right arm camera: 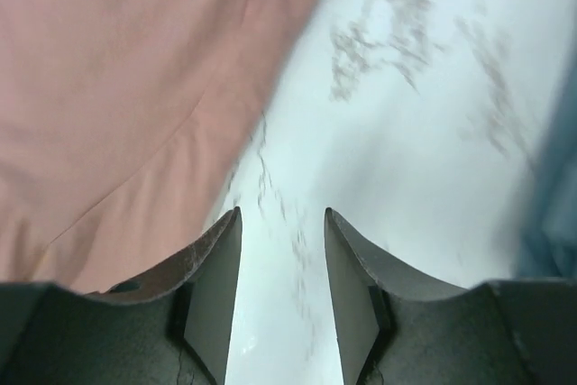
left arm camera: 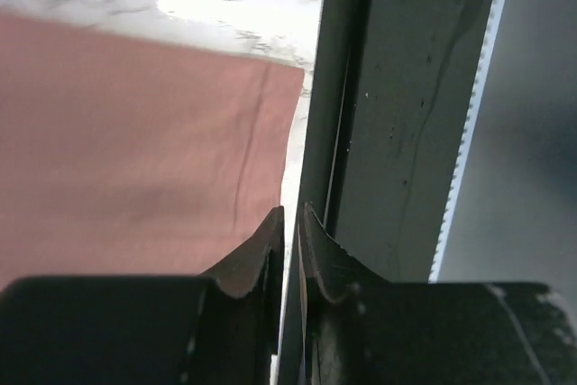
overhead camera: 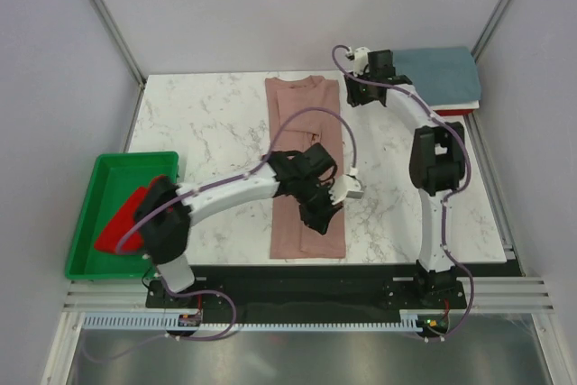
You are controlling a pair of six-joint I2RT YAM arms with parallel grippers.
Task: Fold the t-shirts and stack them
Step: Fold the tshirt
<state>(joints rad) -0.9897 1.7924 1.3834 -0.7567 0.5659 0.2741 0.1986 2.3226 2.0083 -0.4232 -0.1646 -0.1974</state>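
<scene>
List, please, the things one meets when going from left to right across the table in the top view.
green tray → pink shirt → grey-blue shirt

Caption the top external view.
Left gripper and right gripper at opposite ends of pink t-shirt; grey-blue t-shirt far right, red t-shirt in green tray.

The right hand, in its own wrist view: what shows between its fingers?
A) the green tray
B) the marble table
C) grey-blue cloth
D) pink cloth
B: the right hand is open with only the marble table in its gap; the pink t-shirt lies to one side.
</scene>
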